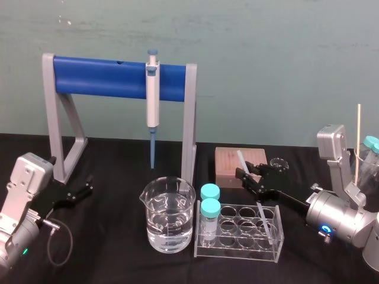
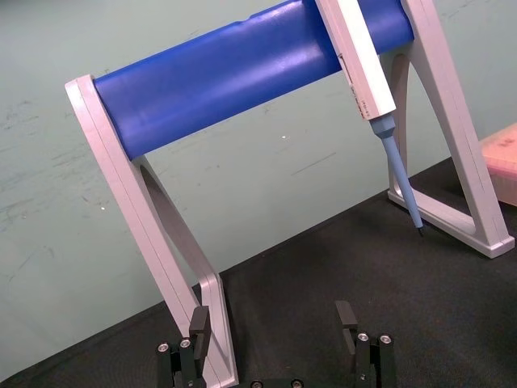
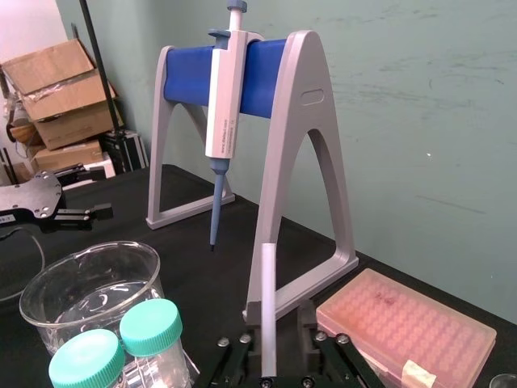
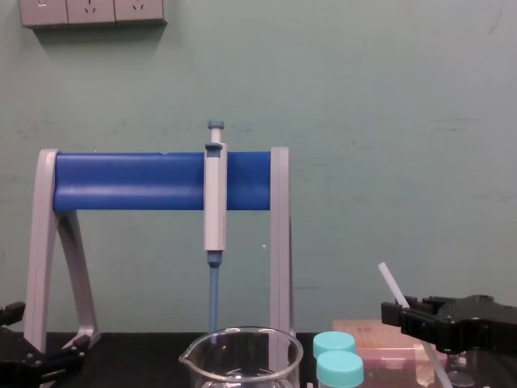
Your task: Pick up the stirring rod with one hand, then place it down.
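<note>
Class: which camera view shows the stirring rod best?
Head view: the whole rod shows, slanting, between the right claw's open fingers. The right wrist view shows one end close up between the fingers; the chest view, one end sticking up.

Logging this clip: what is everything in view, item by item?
stirring rod: one, translucent white, standing in tube rack
pipette stand: one, grey with blue bar, back left
pipette: one, grey-white with blue tip, hanging on stand
beaker: one, clear, water inside, front centre
tube rack: one, clear, right of beaker
vials: two, teal caps, in rack
tip box: one, pinkish, behind rack
left gripper: black, jaws open, at left
right gripper: black, jaws closing around rod
</note>
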Available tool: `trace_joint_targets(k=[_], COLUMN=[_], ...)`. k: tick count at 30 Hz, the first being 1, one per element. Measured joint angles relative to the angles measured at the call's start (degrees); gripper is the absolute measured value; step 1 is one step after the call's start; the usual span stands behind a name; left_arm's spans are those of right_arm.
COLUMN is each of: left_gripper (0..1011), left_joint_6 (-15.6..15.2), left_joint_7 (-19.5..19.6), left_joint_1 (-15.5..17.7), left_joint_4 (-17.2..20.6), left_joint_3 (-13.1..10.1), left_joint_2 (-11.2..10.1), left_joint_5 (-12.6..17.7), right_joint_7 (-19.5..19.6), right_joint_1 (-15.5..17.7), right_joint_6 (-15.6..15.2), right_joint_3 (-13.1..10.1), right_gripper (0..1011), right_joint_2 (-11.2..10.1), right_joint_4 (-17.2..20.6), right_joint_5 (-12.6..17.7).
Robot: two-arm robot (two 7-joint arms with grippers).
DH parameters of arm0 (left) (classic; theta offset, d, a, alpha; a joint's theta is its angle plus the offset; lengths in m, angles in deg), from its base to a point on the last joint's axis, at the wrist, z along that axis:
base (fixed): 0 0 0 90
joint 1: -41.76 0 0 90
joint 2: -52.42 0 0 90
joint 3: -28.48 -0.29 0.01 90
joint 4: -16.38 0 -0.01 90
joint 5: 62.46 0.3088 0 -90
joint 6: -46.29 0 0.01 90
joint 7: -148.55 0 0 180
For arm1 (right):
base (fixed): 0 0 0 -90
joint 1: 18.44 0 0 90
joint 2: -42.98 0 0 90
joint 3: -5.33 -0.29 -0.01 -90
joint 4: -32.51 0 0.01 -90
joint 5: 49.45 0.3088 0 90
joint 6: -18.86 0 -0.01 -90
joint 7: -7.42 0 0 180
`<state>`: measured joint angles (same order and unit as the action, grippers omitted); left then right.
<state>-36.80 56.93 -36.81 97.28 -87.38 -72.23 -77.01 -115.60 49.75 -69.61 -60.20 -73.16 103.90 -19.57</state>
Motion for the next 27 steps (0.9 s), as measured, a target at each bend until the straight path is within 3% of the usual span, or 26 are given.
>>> trace_joint_targets(k=[4,9,22,27], left_gripper=[1000,1001,1000,1000], left_joint_6=[0.00,0.00,0.00,0.00], left_joint_7=[0.00,0.00,0.00,0.00], left_joint_1=[0.00,0.00,0.00,0.00], left_joint_4=[0.00,0.00,0.00,0.00], left_joint_3=[0.00,0.00,0.00,0.00], left_joint_2=[0.00,0.00,0.00,0.00], left_joint_5=[0.00,0.00,0.00,0.00], right_joint_7=[-0.02,-0.02,0.01,0.74], right_joint_1=[0.00,0.00,0.05,0.83], right_joint_6=[0.00,0.00,0.06,1.33], right_joint_3=[0.00,0.00,-0.09,-1.76], right_gripper=[174,73,72,72], right_joint_2=[0.00,0.00,0.03,0.52], right_joint_4=[0.00,0.00,0.01,1.04], right_joint_5=[0.02,0.03,0.00,0.60])
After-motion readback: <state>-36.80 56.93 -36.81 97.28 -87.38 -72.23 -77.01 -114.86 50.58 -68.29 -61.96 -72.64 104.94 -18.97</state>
